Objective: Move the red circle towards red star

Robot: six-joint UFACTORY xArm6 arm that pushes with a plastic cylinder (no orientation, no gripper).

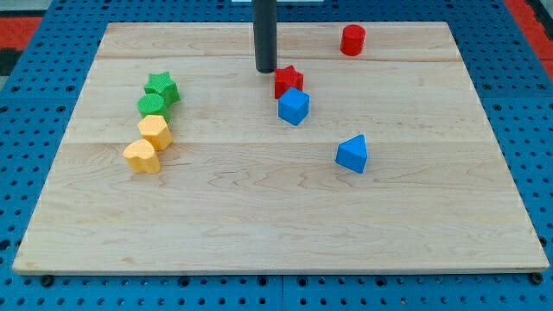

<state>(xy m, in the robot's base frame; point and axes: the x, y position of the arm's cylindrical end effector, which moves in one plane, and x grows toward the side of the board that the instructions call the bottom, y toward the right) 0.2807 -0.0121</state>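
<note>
The red circle stands near the view's top, right of centre, on the wooden board. The red star lies lower and to the left of it, touching the blue cube just below. My tip rests on the board just left of the red star, close to it, and well to the left of the red circle.
A blue triangular block lies right of centre. At the view's left sit a green star, a green round block, a yellow hexagon and a yellow heart in a slanted row.
</note>
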